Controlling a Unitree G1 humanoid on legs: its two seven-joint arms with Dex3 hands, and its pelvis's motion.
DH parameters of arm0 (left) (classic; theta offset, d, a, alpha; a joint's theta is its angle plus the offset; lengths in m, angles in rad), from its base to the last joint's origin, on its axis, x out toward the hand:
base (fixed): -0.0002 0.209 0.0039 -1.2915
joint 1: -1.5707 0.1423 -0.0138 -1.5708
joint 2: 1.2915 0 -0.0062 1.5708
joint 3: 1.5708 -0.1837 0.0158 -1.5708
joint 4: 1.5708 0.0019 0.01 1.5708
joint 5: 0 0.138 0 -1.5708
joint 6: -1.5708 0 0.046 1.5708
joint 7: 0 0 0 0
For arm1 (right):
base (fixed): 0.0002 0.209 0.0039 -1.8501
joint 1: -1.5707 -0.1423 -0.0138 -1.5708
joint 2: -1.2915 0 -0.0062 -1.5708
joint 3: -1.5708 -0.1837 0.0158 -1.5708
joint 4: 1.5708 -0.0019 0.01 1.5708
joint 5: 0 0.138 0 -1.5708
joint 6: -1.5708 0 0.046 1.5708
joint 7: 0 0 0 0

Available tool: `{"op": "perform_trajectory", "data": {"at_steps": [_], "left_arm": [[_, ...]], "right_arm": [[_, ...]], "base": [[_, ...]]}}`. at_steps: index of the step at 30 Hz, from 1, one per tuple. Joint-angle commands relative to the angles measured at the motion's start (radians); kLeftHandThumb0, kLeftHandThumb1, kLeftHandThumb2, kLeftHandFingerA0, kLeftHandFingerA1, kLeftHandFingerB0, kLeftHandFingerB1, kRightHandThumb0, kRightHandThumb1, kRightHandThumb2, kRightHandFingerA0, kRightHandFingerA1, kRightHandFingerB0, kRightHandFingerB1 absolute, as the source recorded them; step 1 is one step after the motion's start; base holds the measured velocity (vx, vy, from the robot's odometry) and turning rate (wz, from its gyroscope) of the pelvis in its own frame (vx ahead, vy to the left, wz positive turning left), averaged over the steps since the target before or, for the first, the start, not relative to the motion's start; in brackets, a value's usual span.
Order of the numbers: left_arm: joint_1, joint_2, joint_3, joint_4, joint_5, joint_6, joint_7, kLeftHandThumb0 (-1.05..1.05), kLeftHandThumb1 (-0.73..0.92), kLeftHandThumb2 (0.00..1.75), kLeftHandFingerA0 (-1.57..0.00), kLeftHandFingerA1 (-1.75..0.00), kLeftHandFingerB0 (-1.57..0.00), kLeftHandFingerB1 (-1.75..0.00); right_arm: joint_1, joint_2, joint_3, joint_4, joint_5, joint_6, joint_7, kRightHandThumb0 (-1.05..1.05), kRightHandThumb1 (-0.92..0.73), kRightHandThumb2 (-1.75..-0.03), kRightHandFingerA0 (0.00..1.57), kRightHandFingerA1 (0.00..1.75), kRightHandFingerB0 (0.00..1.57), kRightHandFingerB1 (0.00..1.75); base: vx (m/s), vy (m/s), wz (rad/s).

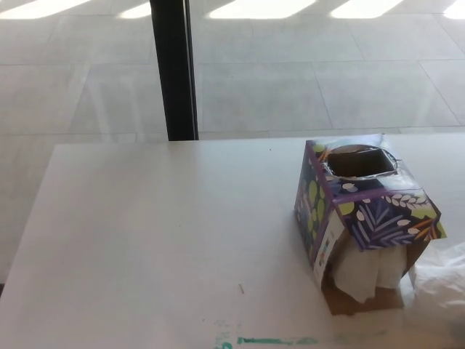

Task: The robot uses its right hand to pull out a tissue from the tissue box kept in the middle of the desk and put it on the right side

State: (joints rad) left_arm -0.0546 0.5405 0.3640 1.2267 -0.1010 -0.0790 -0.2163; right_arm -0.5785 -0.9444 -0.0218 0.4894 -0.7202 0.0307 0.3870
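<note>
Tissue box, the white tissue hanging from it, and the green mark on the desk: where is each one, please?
Tissue box (378, 211): head view, on its patterned front face.
White tissue (363, 273): head view, on the hanging folds.
Green mark (272, 340): head view, on the streak's middle.
</note>
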Motion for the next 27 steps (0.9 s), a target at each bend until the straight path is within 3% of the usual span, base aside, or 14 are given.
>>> {"op": "perform_trajectory", "data": {"at_steps": [1,3,4,5,8,9,10,12,13,14,20,22,26,27], "left_arm": [[0.012,0.009,0.002,0.003,-0.009,-0.004,0.007,-0.81,0.92,0.72,-0.72,-0.61,-0.44,-0.46],[0.012,0.009,0.000,0.002,-0.007,-0.005,0.008,-0.81,0.92,0.72,-0.72,-0.61,-0.44,-0.46],[0.011,0.009,0.001,0.001,-0.009,0.000,0.006,-0.79,0.92,0.71,-0.73,-0.61,-0.45,-0.46],[0.010,0.010,0.002,0.000,-0.011,0.006,0.005,-0.79,0.92,0.71,-0.73,-0.61,-0.45,-0.46],[0.003,0.004,-0.003,0.010,-0.005,-0.006,0.006,-0.81,0.92,0.71,-0.72,-0.61,-0.46,-0.47],[0.003,0.003,-0.005,0.013,-0.003,-0.010,0.008,-0.82,0.92,0.72,-0.72,-0.61,-0.46,-0.47],[0.003,0.004,-0.005,0.014,-0.002,-0.011,0.008,-0.82,0.92,0.72,-0.72,-0.61,-0.46,-0.47],[0.003,0.002,0.001,0.006,-0.009,-0.004,0.015,-0.82,0.92,0.72,-0.73,-0.63,-0.46,-0.47],[0.000,0.001,0.005,0.006,-0.014,0.003,0.012,-0.77,0.73,1.12,-0.70,-0.70,-0.42,-0.59],[-0.001,0.002,0.000,0.006,-0.009,0.001,0.012,-0.80,0.92,0.71,-0.75,-0.62,-0.46,-0.48],[-0.006,-0.004,0.009,0.018,-0.016,0.001,0.020,-0.83,0.92,0.69,-0.76,-0.64,-0.48,-0.47],[-0.009,-0.007,0.011,0.013,-0.019,0.003,0.021,-0.80,0.92,0.70,-0.74,-0.60,-0.47,-0.47],[-0.021,-0.003,0.022,0.005,-0.031,0.020,0.023,-0.81,0.92,0.70,-0.71,-0.57,-0.47,-0.46],[-0.018,-0.004,0.024,0.004,-0.032,0.017,0.029,-0.81,0.92,0.70,-0.72,-0.58,-0.47,-0.46]], "right_arm": [[0.472,0.055,-0.582,-0.147,0.197,-0.035,-0.295,-0.66,-0.68,-0.60,0.92,1.03,0.47,0.68],[0.525,0.089,-0.642,-0.152,0.208,-0.053,-0.332,-0.66,-0.68,-0.60,0.92,1.03,0.47,0.68],[0.573,0.129,-0.667,-0.119,0.211,-0.060,-0.405,-0.72,-0.71,-0.61,0.98,1.11,0.47,0.83],[0.633,0.179,-0.699,-0.079,0.214,-0.070,-0.496,-0.72,-0.71,-0.61,0.98,1.11,0.47,0.83],[0.719,0.316,-0.809,-0.099,0.278,-0.042,-0.526,-0.71,-0.72,-0.61,0.90,1.16,0.46,0.86],[0.734,0.357,-0.832,-0.065,0.312,-0.051,-0.552,-0.72,-0.73,-0.64,0.92,1.31,0.43,0.90],[0.737,0.377,-0.840,-0.055,0.324,-0.043,-0.556,-0.72,-0.73,-0.64,0.92,1.31,0.43,0.90],[0.730,0.476,-0.908,-0.034,0.434,-0.093,-0.568,-0.66,-0.70,-0.62,0.72,1.30,0.46,0.96],[0.704,0.528,-0.956,-0.005,0.513,-0.116,-0.574,-0.65,-0.65,-0.63,0.86,1.32,0.55,1.11],[0.666,0.595,-1.024,0.049,0.628,-0.123,-0.562,-0.64,-0.66,-0.61,0.73,1.30,0.52,1.15],[0.632,0.666,-1.063,0.172,0.674,-0.058,-0.541,-0.69,-0.64,-0.64,0.96,1.24,0.46,1.12],[0.641,0.695,-1.066,0.154,0.689,-0.036,-0.483,-0.73,-0.68,-0.59,0.75,1.24,0.34,1.07],[0.643,0.712,-1.067,0.165,0.676,-0.041,-0.461,-0.76,-0.67,-0.60,0.80,1.22,0.30,1.01],[0.643,0.726,-1.085,0.147,0.700,-0.029,-0.432,-0.77,-0.67,-0.60,0.80,1.26,0.32,1.09]], "base": [[0.00,0.000,0.00],[0.00,0.000,0.00],[0.00,0.000,0.00],[0.00,0.000,0.00],[0.00,0.000,0.00],[0.00,0.000,0.00],[0.00,0.000,0.00],[0.00,0.000,0.00],[0.00,0.000,0.00],[0.00,0.000,0.00],[0.00,0.000,0.00],[0.00,0.000,0.00],[0.00,0.000,0.00],[0.00,0.000,0.00]]}}
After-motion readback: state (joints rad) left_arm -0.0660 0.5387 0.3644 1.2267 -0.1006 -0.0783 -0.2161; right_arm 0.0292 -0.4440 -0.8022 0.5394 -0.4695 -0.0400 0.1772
